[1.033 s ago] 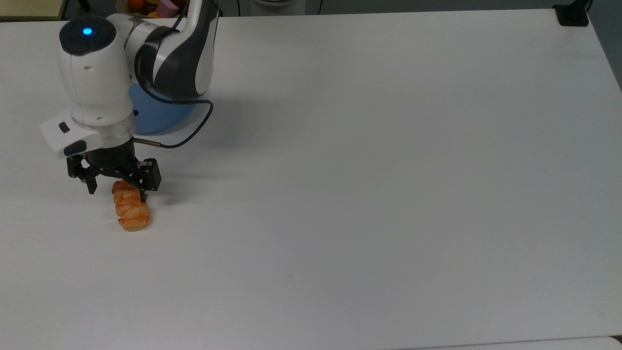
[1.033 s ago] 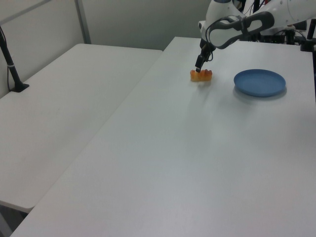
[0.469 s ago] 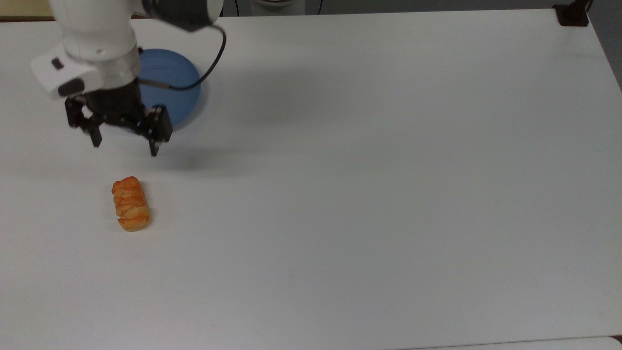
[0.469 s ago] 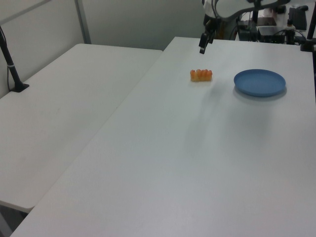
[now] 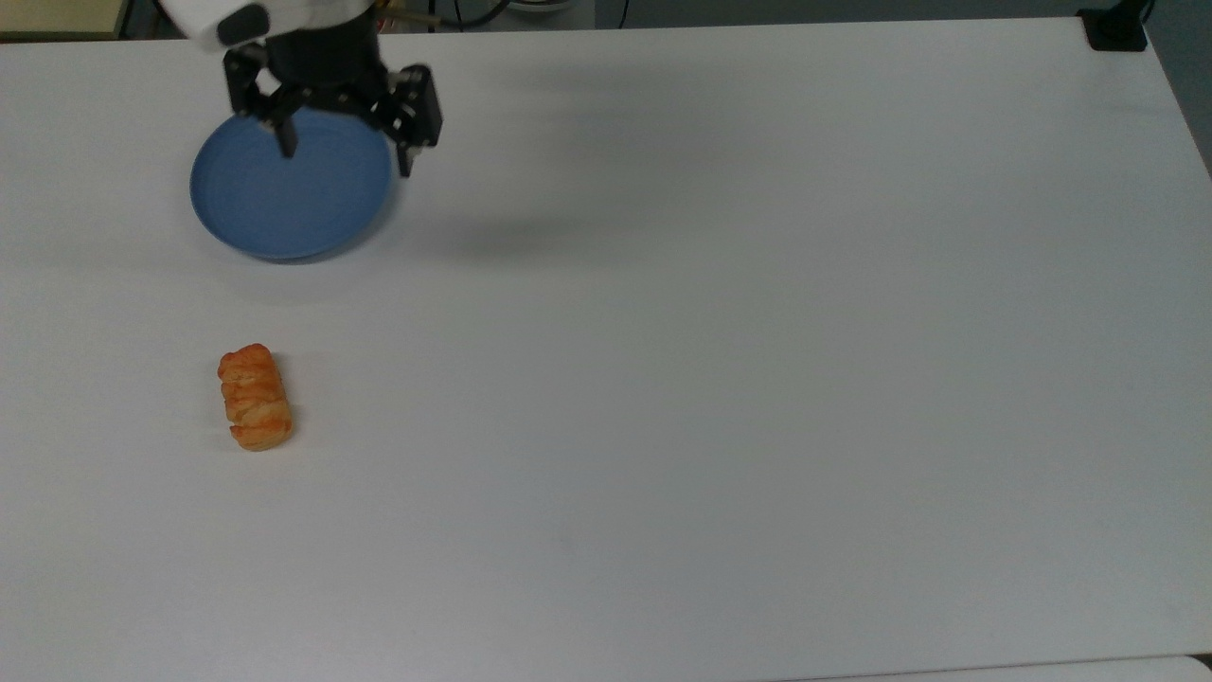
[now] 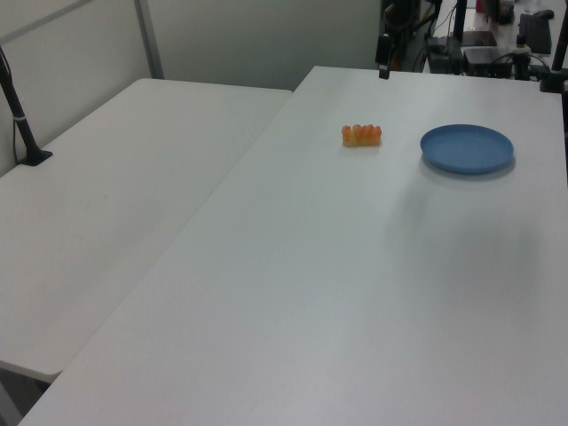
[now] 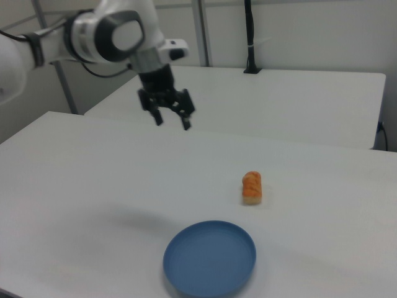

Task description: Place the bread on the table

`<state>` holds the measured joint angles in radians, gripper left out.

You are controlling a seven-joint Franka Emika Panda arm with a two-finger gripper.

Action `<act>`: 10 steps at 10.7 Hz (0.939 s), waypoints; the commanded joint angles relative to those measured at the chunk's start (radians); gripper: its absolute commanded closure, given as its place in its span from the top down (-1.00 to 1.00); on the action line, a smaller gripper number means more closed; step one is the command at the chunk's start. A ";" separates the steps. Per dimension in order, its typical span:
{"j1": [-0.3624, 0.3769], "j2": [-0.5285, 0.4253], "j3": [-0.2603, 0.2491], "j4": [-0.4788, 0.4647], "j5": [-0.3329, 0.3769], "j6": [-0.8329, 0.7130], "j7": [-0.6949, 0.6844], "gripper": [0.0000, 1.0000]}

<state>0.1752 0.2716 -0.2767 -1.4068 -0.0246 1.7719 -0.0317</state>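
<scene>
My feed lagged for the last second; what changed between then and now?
The gripper, jaws open, rose from the bread and drew back toward the top view's upper edge, above the blue plate. Bread and plate stayed put on the table.

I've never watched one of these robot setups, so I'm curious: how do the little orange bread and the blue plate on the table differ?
The bread is small, oblong and golden-orange with a ridged top; the blue plate is much larger, round, smooth and shallow. The bread lies out in the open, while in the top view the open gripper appears over the plate's rim. Both rest on the white table, apart from each other, and nothing is holding either.
</scene>
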 commanded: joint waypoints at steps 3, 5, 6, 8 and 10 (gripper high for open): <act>0.081 -0.242 0.014 -0.194 -0.026 -0.114 0.073 1.00; 0.003 -0.285 0.136 -0.242 -0.072 -0.121 0.073 1.00; -0.050 -0.307 0.189 -0.250 -0.075 -0.138 0.069 1.00; -0.066 -0.347 0.202 -0.297 -0.049 -0.137 0.059 1.00; -0.060 -0.354 0.203 -0.322 -0.032 -0.129 0.009 1.00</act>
<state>0.1225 -0.0354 -0.0893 -1.6609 -0.0787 1.6434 0.0242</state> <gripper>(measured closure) 0.000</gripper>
